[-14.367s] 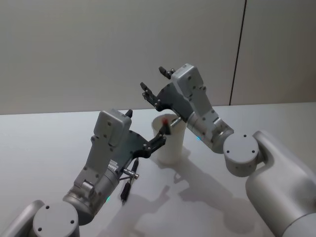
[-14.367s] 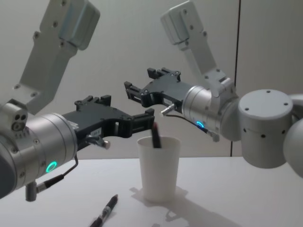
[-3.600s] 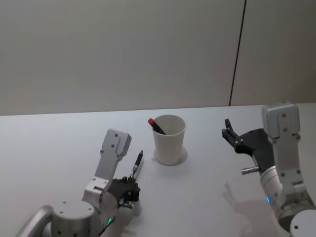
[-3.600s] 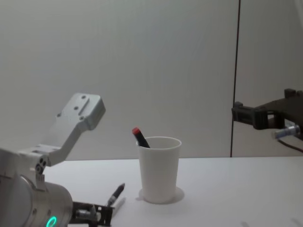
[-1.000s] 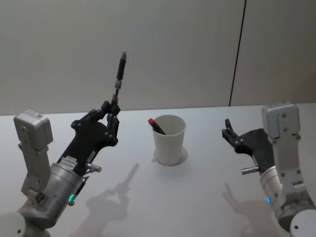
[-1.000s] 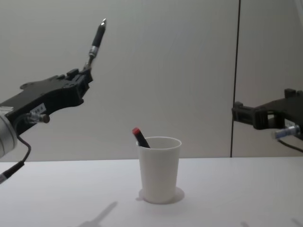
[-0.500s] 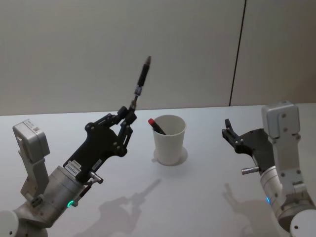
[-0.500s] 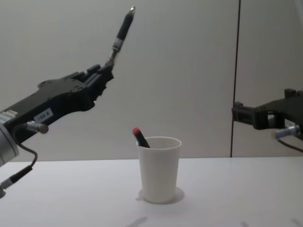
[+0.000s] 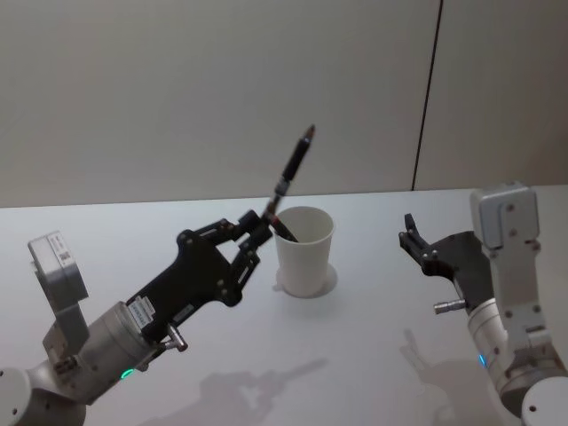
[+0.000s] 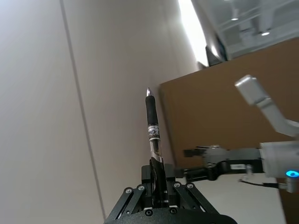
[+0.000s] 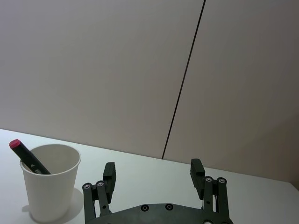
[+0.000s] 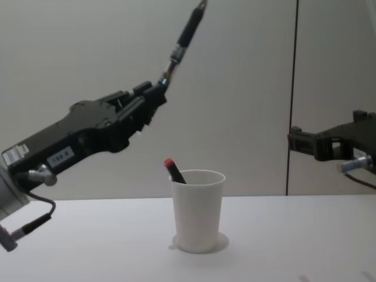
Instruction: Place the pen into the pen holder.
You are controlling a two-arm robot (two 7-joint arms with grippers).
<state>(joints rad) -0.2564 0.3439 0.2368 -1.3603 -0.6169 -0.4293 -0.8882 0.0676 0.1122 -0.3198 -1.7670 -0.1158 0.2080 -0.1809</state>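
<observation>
Pointing toward one o'clock in the head view, the pen (image 9: 293, 169) is pinched at its lower end by the left gripper's (image 9: 257, 226) closed fingers, with the arm stretched forward over the bench (image 9: 355, 346). The pen holder (image 9: 306, 257), with a red-capped pen (image 9: 281, 227) inside, stands at their four o'clock. At its three o'clock, the right gripper (image 9: 414, 240) hangs with fingers spread.

You have two pens in front of you: a black pen (image 9: 291, 173) pinched in the left gripper (image 9: 255, 224) and a red-capped pen (image 9: 281, 226) leaning inside the cup (image 9: 306, 259). There is one cup, white paper, and it stands on the one table (image 9: 364, 355). You also have two grippers to count, the left gripper and the right gripper (image 11: 153, 167), whose fingers stand apart.
</observation>
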